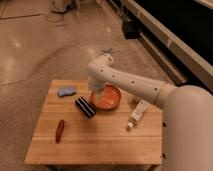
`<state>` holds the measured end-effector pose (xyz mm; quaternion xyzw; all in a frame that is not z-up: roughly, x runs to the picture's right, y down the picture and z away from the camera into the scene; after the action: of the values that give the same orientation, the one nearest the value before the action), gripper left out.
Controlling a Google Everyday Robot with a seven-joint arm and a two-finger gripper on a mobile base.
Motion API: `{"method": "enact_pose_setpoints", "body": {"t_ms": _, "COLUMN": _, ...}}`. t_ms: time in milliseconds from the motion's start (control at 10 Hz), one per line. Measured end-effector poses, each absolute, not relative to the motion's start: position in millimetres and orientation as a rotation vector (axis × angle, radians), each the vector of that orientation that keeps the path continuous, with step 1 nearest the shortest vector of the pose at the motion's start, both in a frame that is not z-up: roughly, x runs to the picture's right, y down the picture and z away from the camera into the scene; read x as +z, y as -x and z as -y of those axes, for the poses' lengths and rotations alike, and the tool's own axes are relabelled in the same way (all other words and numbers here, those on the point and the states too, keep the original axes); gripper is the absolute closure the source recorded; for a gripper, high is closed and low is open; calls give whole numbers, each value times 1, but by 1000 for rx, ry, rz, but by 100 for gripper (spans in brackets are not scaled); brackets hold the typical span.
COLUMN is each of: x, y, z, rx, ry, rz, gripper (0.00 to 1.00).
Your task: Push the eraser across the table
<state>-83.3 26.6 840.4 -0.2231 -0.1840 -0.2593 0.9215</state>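
Observation:
The eraser [85, 107], a small black block with a pale stripe, lies on the light-wood table [100, 142] just left of an orange bowl [109, 98]. My white arm reaches in from the right, over the bowl. The gripper [96, 92] hangs down at the bowl's left rim, just right of and behind the eraser's far end. It does not touch the eraser.
A pale blue lumpy pad [66, 91] lies at the table's far left. A red pen-like stick [60, 130] lies at the front left. A white tube [137, 114] lies right of the bowl. Polished floor surrounds the table.

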Motion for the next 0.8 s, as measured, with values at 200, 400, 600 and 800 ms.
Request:
{"method": "enact_pose_setpoints", "body": {"t_ms": 200, "x": 840, "y": 81, "z": -26, "rx": -529, "ry": 458, "rz": 378, "gripper": 35}}
{"method": "enact_pose_setpoints", "body": {"t_ms": 400, "x": 840, "y": 84, "z": -27, "rx": -533, "ry": 458, "rz": 380, "gripper": 35}}
{"method": "enact_pose_setpoints", "body": {"t_ms": 600, "x": 840, "y": 82, "z": -26, "rx": -529, "ry": 459, "rz": 379, "gripper": 35}}
{"method": "enact_pose_setpoints", "body": {"t_ms": 800, "x": 847, "y": 89, "z": -24, "rx": -532, "ry": 444, "rz": 388, "gripper": 35}}
